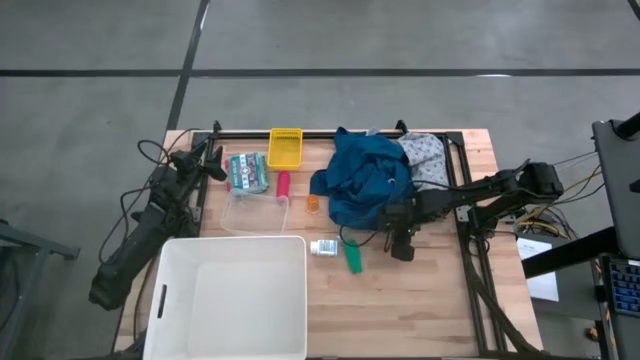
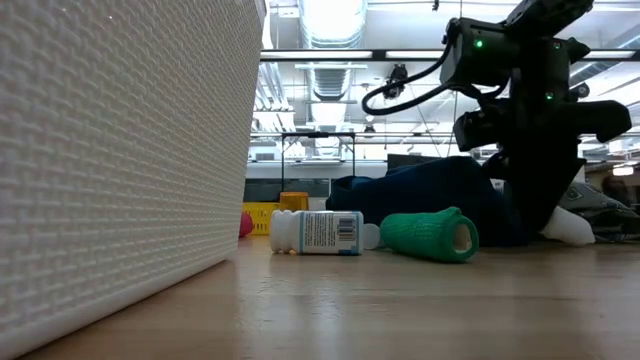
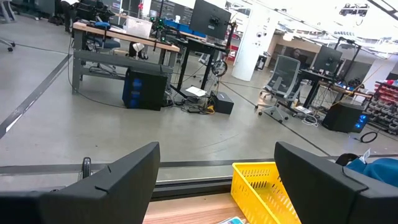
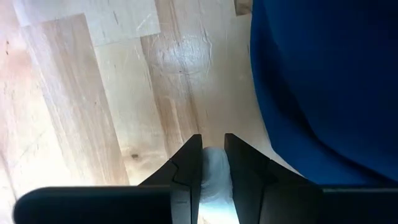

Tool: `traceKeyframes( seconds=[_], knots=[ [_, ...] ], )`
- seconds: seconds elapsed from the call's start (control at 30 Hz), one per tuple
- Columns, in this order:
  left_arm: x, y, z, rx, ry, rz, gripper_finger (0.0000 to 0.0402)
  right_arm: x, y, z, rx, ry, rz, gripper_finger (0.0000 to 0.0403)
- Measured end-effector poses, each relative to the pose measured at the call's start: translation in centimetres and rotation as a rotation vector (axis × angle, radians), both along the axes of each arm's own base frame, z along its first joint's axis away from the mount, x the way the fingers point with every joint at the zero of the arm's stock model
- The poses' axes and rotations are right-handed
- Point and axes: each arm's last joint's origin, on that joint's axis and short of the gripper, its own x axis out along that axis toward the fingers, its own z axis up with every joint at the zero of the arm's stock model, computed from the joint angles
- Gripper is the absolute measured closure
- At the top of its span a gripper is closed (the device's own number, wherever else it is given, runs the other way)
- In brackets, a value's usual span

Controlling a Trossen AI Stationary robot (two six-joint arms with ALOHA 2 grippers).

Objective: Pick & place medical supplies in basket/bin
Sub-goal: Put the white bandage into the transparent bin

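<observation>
Right gripper (image 1: 402, 243) pinched shut on a white tube (image 4: 214, 171), centre-right of frame; tub (image 1: 230, 300) lies lower left; left gripper (image 1: 213, 160) parked open.

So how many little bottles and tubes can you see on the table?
5: a white bottle and green tube by the white tub, a pink one and orange one near the blue garment, and a white one in the right gripper. More may be hidden underneath.

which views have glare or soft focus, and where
Low view: the white tub wall is soft up close, ceiling lights blow out. Left wrist view: bright glare top right. Right wrist view: pale sheen on the table, the blue garment lacks detail. High view: even light.
</observation>
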Motion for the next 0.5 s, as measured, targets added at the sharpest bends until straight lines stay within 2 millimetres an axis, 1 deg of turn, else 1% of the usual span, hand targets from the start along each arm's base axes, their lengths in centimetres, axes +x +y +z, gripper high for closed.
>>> traceKeyframes(
  seconds=[0.2,0.5],
  knots=[
    [0.0,0.0,0.0,0.0,0.0,0.0,0.008,0.4,0.1,0.5,0.042,-0.025,0.029,0.0344],
    [0.0,0.0,0.0,0.0,0.0,0.001,0.008,1.9,0.3,2.4,0.062,-0.11,0.075,0.0344]
  ],
)
